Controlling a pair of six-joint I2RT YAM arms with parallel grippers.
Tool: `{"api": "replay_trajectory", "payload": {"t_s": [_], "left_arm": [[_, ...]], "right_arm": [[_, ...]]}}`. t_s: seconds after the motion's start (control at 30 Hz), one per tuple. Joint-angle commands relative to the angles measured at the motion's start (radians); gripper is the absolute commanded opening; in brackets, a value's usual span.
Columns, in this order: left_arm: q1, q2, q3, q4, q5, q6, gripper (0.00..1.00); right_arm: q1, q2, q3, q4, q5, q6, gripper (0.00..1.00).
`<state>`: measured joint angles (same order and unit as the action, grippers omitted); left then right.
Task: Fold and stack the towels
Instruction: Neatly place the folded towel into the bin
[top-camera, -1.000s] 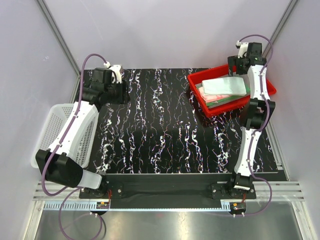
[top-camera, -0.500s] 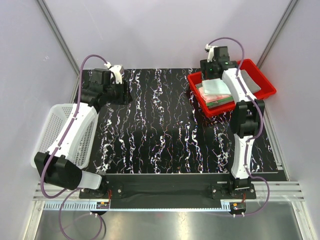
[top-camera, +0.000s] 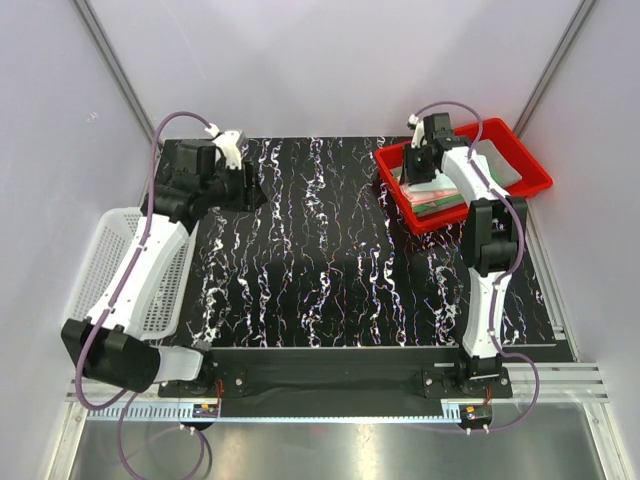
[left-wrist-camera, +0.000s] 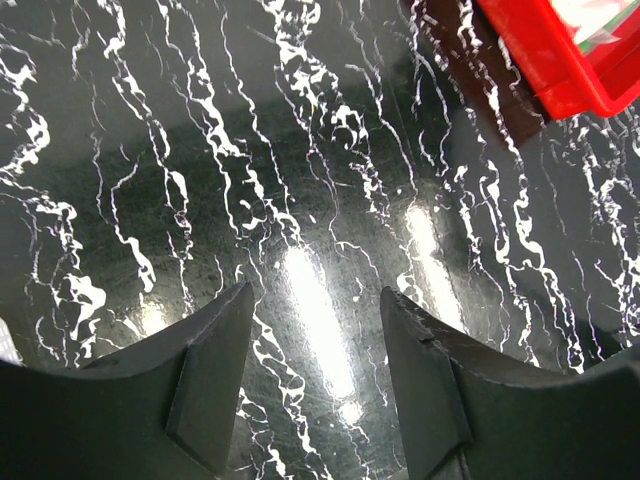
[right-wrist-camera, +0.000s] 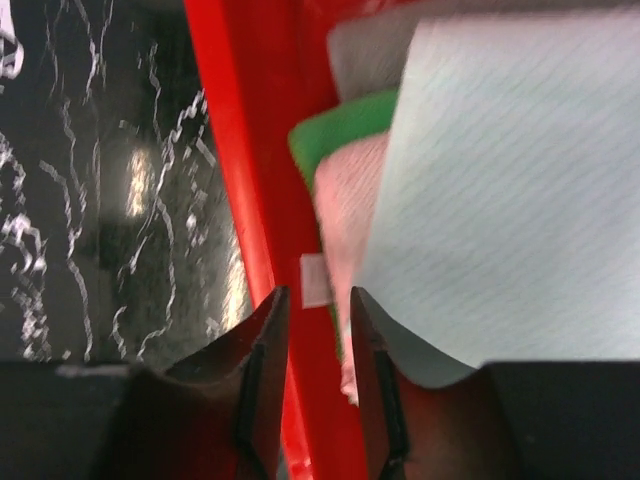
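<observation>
Four folded towels lie stacked in the red tray (top-camera: 528, 176). In the right wrist view the pale blue-white towel (right-wrist-camera: 500, 180) is on top, with the pink towel (right-wrist-camera: 338, 195), the green towel (right-wrist-camera: 345, 125) and the grey towel (right-wrist-camera: 362, 45) showing at its edges. The stack (top-camera: 440, 198) is partly hidden by my right arm in the top view. My right gripper (top-camera: 416, 168) hovers over the tray's left wall (right-wrist-camera: 230, 120), jaws a narrow gap apart (right-wrist-camera: 318, 295), holding nothing. My left gripper (top-camera: 243, 186) is open over bare table (left-wrist-camera: 315, 290).
A white lattice basket (top-camera: 110, 260) sits at the table's left edge beside my left arm. The red tray's corner (left-wrist-camera: 560, 70) shows at the top right of the left wrist view. The black marbled tabletop (top-camera: 320, 260) lies between the arms.
My right arm has swung from behind the tray's far right side to over its left wall and the towel stack. The left arm has barely shifted.
</observation>
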<state>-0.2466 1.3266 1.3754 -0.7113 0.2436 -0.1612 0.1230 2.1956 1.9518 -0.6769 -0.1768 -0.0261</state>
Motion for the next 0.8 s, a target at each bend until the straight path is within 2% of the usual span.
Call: {"api": "replay_trajectory", "payload": {"t_s": [0.0, 0.13, 0.2, 0.23, 0.27, 0.3, 0.4, 0.47, 0.5, 0.53, 0.63, 0.7, 0.77], "left_arm": [[0.003, -0.070, -0.001, 0.049, 0.025, 0.018, 0.59], [0.003, -0.110, -0.044, 0.085, 0.029, 0.035, 0.60], [0.003, -0.130, -0.065, 0.105, 0.040, 0.035, 0.61], [0.004, -0.138, -0.071, 0.124, 0.063, 0.035, 0.61], [0.003, -0.144, -0.079, 0.133, 0.078, 0.035, 0.61], [0.004, -0.155, -0.084, 0.142, 0.101, 0.034, 0.65], [0.004, -0.173, -0.094, 0.171, 0.143, 0.032, 0.66], [0.003, -0.196, -0.096, 0.184, 0.167, 0.026, 0.77], [0.003, -0.205, -0.096, 0.187, 0.205, 0.026, 0.90], [0.003, -0.231, -0.098, 0.193, 0.226, 0.026, 0.99], [0.003, -0.285, -0.121, 0.225, 0.282, 0.006, 0.99], [0.003, -0.355, -0.145, 0.262, 0.307, -0.018, 0.99], [0.003, -0.439, -0.194, 0.341, 0.315, -0.052, 0.99]], "right_arm": [[0.007, -0.111, -0.059, -0.019, -0.122, 0.087, 0.38], [0.017, -0.201, -0.146, -0.015, -0.128, 0.118, 0.42], [0.036, -0.290, -0.207, -0.001, -0.127, 0.144, 0.50], [0.044, -0.325, -0.226, 0.000, -0.119, 0.153, 0.59], [0.055, -0.362, -0.247, 0.003, -0.112, 0.169, 0.99], [0.073, -0.440, -0.296, 0.011, -0.113, 0.178, 1.00], [0.095, -0.596, -0.405, 0.048, -0.195, 0.199, 1.00], [0.102, -0.674, -0.456, 0.063, -0.237, 0.215, 1.00], [0.104, -0.754, -0.515, 0.077, -0.280, 0.221, 1.00], [0.104, -0.798, -0.546, 0.094, -0.294, 0.232, 1.00], [0.106, -0.980, -0.660, 0.146, -0.282, 0.290, 1.00], [0.106, -1.117, -0.749, 0.215, -0.221, 0.351, 1.00], [0.106, -1.219, -0.803, 0.259, -0.184, 0.399, 1.00]]}}
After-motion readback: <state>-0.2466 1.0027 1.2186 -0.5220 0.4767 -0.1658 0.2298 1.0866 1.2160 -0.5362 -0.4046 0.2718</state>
